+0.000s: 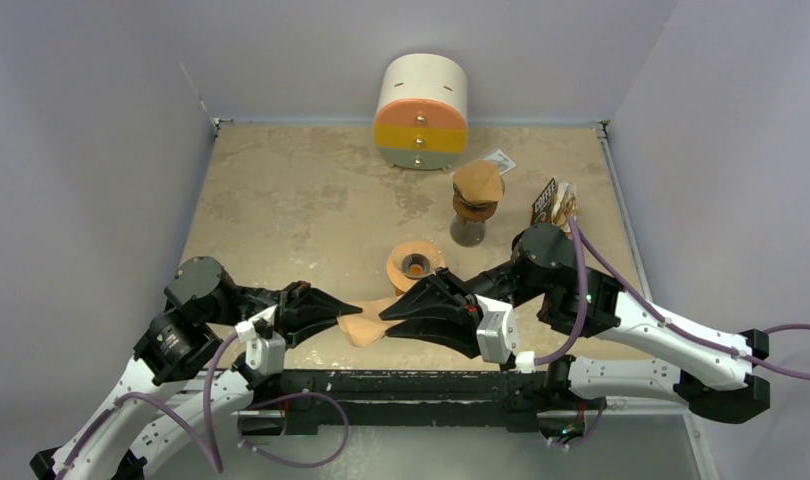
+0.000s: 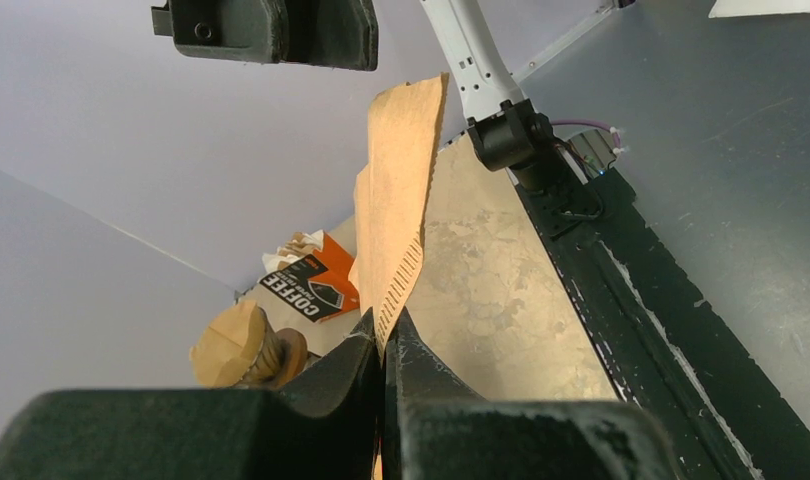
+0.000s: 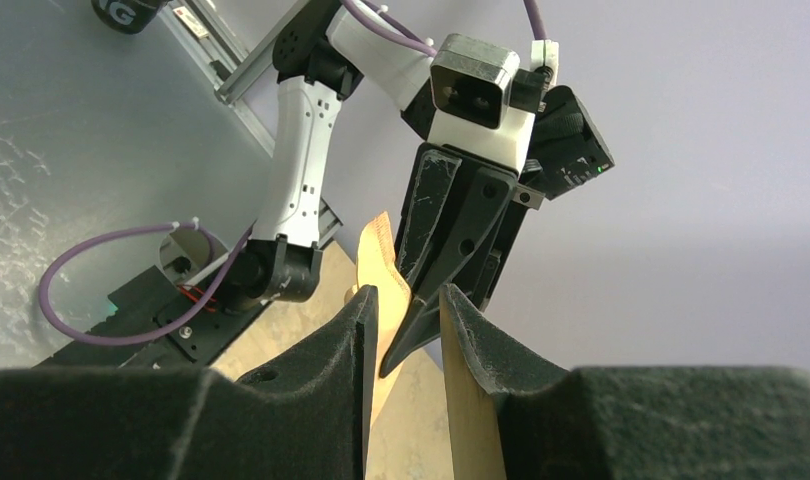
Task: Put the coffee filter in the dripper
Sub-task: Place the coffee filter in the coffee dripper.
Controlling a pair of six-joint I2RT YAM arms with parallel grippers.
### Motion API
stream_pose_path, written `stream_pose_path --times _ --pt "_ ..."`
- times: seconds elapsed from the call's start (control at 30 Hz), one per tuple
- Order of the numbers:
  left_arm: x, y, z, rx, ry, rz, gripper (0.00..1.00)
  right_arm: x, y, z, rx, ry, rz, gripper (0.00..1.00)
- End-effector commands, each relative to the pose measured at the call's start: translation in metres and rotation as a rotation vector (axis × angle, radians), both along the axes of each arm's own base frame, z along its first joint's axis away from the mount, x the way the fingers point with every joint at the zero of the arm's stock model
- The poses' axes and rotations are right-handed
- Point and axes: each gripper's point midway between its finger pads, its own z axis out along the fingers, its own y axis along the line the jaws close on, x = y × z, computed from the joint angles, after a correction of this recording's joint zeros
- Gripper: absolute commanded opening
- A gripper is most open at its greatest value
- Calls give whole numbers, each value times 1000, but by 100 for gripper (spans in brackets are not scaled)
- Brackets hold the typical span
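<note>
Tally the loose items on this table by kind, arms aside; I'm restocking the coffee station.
Coffee filters: 2, the held filter and the capping filter
Dripper: 1
Carafe: 1
Coffee filter pack: 1
Drawer unit: 1
White paper scrap: 1
Total: 7

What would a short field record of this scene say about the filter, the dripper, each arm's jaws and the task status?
Filter: brown paper coffee filter, held between the two arms above the tan tabletop
Left jaws: shut on the filter's crimped edge
Right jaws: apart, straddling the filter close to the left jaws' tip
Dripper: orange cone dripper, standing on the tabletop just behind the filter, with no filter in it
Task status: filter not yet in the dripper
</note>
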Motion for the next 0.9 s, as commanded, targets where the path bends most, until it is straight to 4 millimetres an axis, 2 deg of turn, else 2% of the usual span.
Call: stream_pose_path --times 0.0,0.57,0.87 --pt "-6 0 12 -23 -10 -29 0 -6 -2 9 25 -21 26 32" --pt "-8 0 12 -18 3 -41 0 -6 2 -2 -3 -43 27 33" --pt "-8 -1 11 -15 6 -46 0 -6 3 2 6 -46 22 32"
